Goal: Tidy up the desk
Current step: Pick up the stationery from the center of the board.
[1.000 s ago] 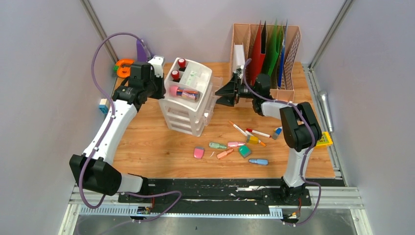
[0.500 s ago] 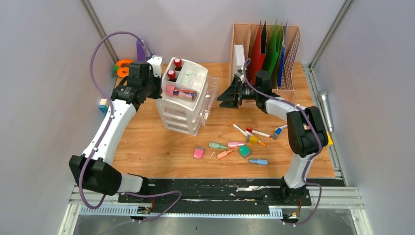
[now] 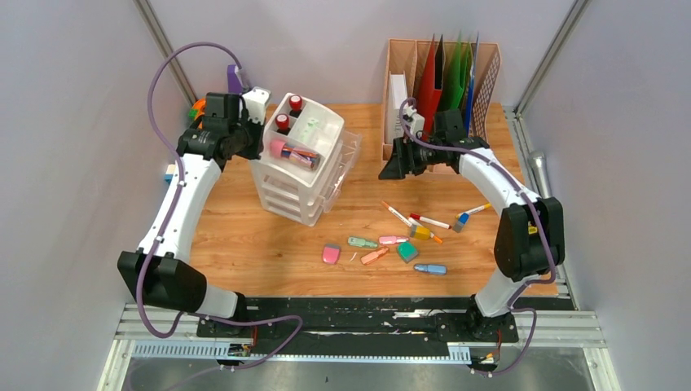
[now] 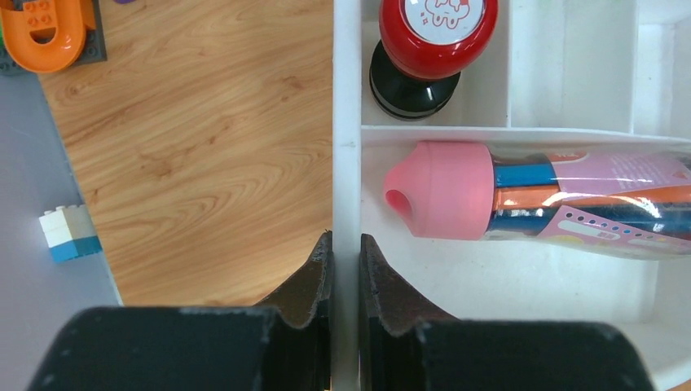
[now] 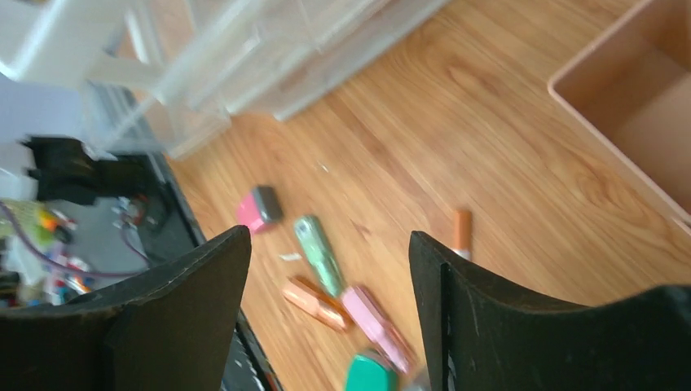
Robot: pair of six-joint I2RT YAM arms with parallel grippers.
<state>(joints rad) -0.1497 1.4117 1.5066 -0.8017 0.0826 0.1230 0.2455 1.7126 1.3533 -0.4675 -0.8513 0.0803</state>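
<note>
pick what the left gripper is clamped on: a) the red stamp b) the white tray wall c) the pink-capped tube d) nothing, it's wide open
b, the left wrist view shows the left gripper pinched on the tray wall, while the pink-capped tube and the red stamp sit untouched inside.

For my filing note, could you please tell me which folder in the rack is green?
The green folder stands between the black folder and the blue folder.

left hand (image 4: 345, 248) | pinching drawer unit wall (image 4: 347, 98) | pink-capped tube (image 4: 521, 199) inside
</note>
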